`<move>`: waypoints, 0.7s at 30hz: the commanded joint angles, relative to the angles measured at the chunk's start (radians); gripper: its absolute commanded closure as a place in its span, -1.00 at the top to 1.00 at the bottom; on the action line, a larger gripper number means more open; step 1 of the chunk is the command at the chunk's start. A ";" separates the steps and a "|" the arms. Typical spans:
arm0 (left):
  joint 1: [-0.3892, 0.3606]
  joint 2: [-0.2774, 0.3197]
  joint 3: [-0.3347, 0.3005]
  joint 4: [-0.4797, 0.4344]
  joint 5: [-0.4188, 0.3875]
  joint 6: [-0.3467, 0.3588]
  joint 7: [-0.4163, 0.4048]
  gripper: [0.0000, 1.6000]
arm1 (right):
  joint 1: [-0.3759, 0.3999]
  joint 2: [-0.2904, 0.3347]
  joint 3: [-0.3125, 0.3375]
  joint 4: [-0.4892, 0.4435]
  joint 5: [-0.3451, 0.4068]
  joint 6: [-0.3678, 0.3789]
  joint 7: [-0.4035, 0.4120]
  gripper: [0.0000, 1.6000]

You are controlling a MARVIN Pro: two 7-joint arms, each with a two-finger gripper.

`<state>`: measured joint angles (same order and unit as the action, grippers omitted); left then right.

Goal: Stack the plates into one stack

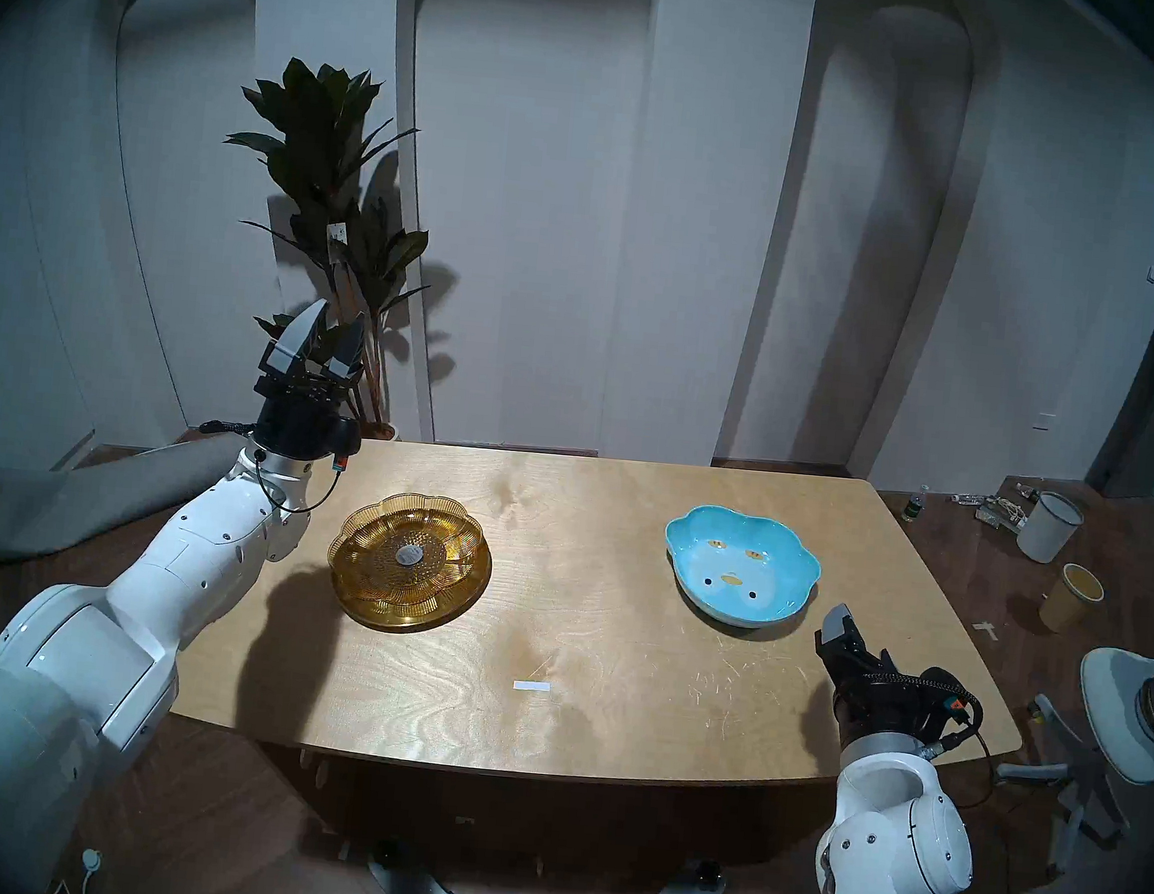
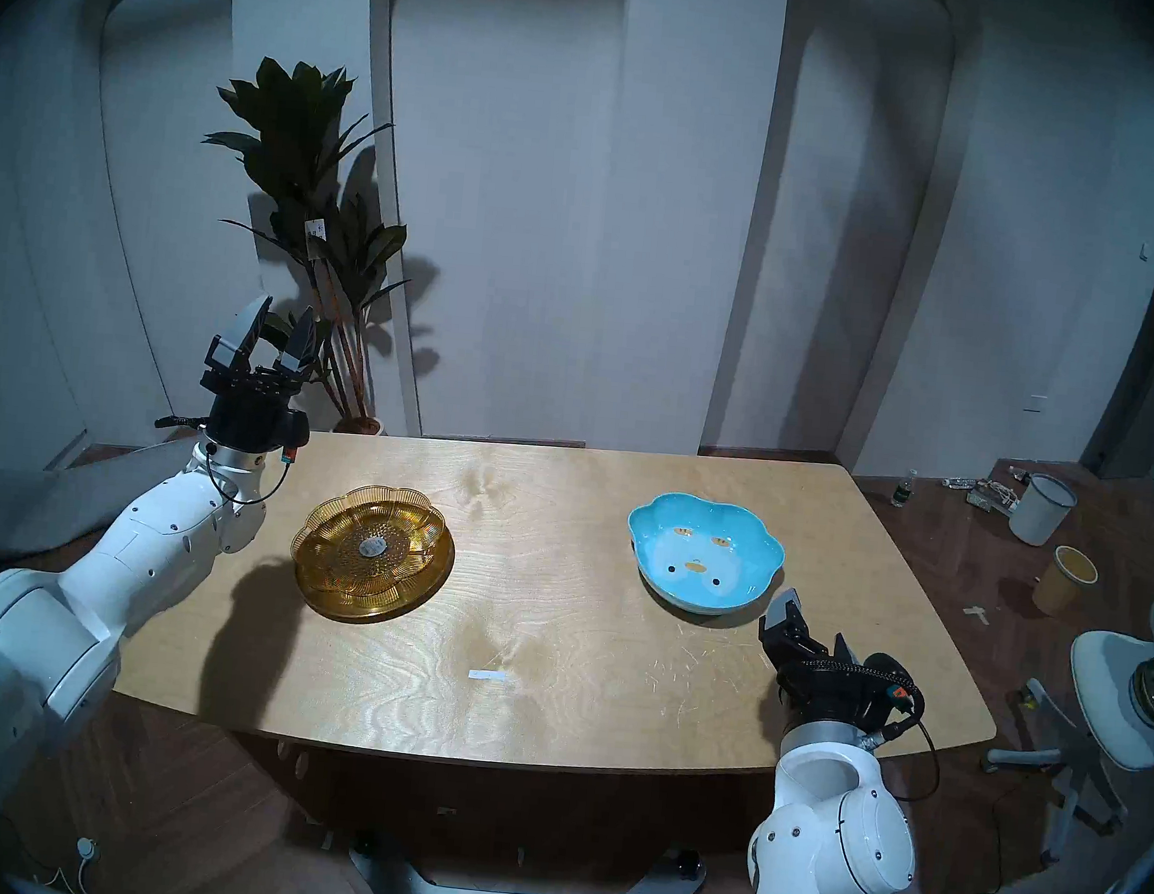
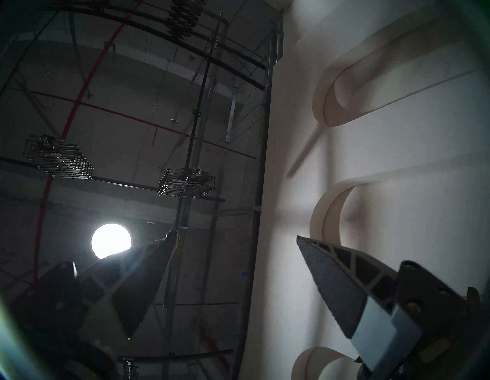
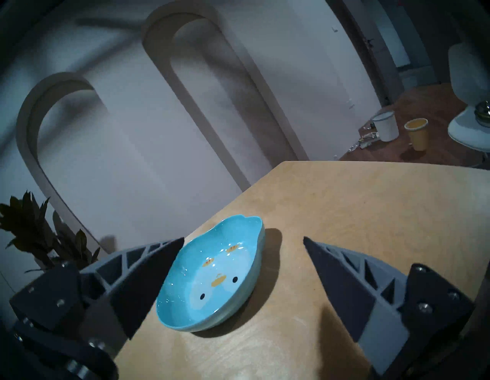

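The amber ribbed flower plate (image 1: 376, 561) lies on the gold metal plate (image 1: 460, 603) at the table's left middle; both also show in the head right view. The light-blue lobed dish (image 1: 737, 575) (image 2: 703, 562) sits alone at the right. My left gripper (image 1: 338, 328) (image 3: 236, 234) is open and empty, raised and pointing up beyond the table's left back corner. My right gripper (image 1: 862, 638) (image 4: 244, 238) is open and empty, low over the table just in front and to the right of the blue dish (image 4: 212, 286).
The wooden table (image 1: 606, 717) carries a small white strip (image 1: 532, 686) near its front middle. A potted plant (image 1: 331, 205) stands behind the left gripper. On the floor at the right are a white bucket (image 1: 1047, 526), a yellow bucket (image 1: 1072, 597) and a white chair (image 1: 1135, 714).
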<state>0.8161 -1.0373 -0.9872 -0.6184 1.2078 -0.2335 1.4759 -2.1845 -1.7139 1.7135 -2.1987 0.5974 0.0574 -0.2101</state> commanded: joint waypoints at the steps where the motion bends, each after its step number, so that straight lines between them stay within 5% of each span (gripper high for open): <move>1: -0.045 0.009 0.026 0.016 0.081 0.045 0.008 1.00 | -0.034 0.017 -0.039 -0.064 0.026 -0.032 -0.080 1.00; 3: -0.086 0.021 0.054 0.051 0.135 0.093 0.008 1.00 | -0.029 0.017 -0.036 -0.060 0.024 -0.028 -0.078 1.00; 21: -0.238 0.142 0.099 0.057 0.364 -0.016 -0.293 1.00 | 0.124 0.015 0.052 0.040 0.147 -0.028 -0.181 1.00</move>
<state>0.6840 -0.9411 -0.9024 -0.5643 1.5115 -0.2032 1.2644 -2.1526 -1.7014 1.7370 -2.1890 0.6901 0.0306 -0.3630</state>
